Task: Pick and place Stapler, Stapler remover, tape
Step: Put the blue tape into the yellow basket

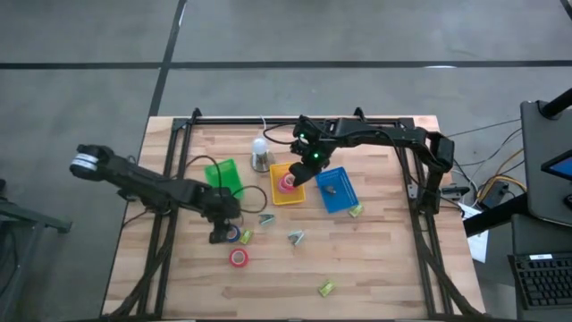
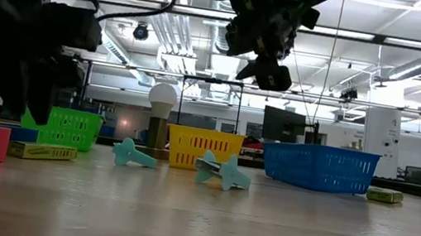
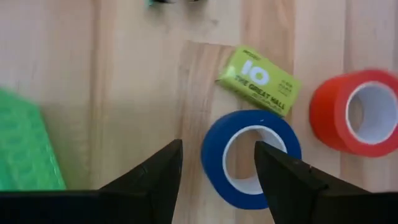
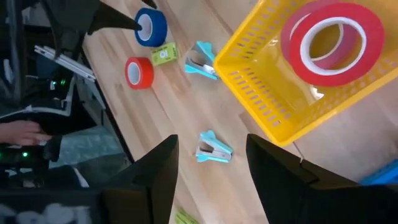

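Two arms reach over the table [image 1: 375,268]. Nearest the front edge lie a yellow-green box [image 1: 325,288] and a red tape [image 1: 238,258], loose on the wood. Just behind that roll, the left gripper [image 1: 222,234] hangs low, its arm stretched in from the left edge with the wrist bent down; its fingers [image 3: 155,177] stand apart, one on either side of the rim of the blue tape [image 3: 250,157], which lies flat beside a second yellow-green box [image 3: 259,81] and the red roll. Whether the fingers touch the blue roll cannot be told. Two teal staple removers [image 1: 295,237] rest near mid-table, apart from each other. Behind them stand three baskets: green [image 1: 224,177] on the left, yellow [image 1: 273,191] in the middle, blue [image 1: 337,190] on the right. A red-rimmed tape [image 4: 331,42] lies inside the yellow basket. The right gripper [image 1: 300,172] hovers above that basket, its arm folded in from the far right corner, fingers [image 4: 158,174] spread and holding nothing. A white bulb [image 1: 260,148] stands behind the baskets.
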{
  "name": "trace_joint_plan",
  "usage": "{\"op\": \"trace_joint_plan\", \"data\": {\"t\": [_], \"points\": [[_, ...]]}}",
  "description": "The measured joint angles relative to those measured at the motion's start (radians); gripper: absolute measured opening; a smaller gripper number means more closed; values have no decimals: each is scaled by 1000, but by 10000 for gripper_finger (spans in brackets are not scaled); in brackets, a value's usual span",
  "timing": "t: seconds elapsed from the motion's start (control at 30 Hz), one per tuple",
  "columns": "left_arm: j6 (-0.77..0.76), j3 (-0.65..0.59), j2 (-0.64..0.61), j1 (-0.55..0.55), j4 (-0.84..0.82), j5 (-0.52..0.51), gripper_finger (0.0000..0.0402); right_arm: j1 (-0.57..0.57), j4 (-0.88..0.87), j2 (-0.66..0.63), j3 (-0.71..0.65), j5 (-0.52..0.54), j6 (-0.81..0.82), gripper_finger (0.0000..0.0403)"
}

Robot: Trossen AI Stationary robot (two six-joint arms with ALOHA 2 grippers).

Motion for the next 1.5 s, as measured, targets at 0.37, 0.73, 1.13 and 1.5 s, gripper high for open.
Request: {"op": "trace_joint_plan", "data": {"t": [0.37, 0.73, 1.13, 1.5], "points": [[123, 26, 140, -10, -24, 29, 181, 0, 0, 0, 0, 19, -5, 179], [117, 85, 136, -7, -71, 18, 35, -1, -2, -1, 0, 18, -16, 171], [146, 299, 37, 61, -139, -370, 67, -3, -44, -68, 0, 66, -34, 151], [226, 416, 179, 241, 178, -409, 47, -5, -160, -218, -3, 338, -32, 125]]}}
